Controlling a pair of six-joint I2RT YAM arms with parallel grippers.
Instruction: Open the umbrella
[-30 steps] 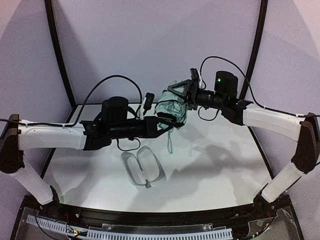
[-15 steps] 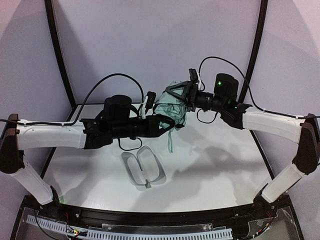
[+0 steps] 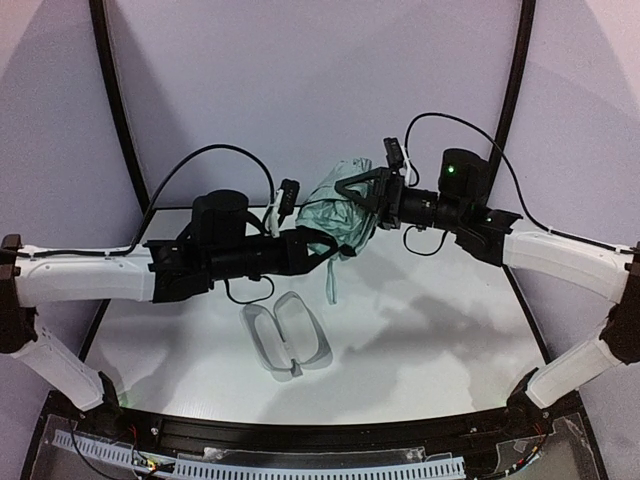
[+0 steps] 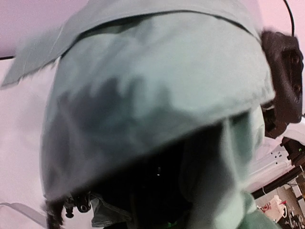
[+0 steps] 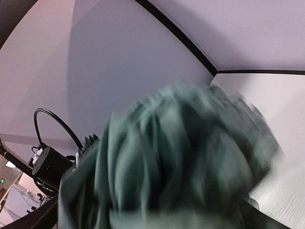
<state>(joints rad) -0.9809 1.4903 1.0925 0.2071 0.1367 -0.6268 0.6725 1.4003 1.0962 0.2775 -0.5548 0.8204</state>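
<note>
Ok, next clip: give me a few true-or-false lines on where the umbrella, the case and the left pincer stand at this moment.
1. The umbrella is held in the air above the table. True.
2. Its canopy is fully spread. False: the mint fabric is bunched and folded.
3. The pale hard case lies open on the table. True.
4. The left pincer is empty. False: it grips the umbrella's lower end.
</note>
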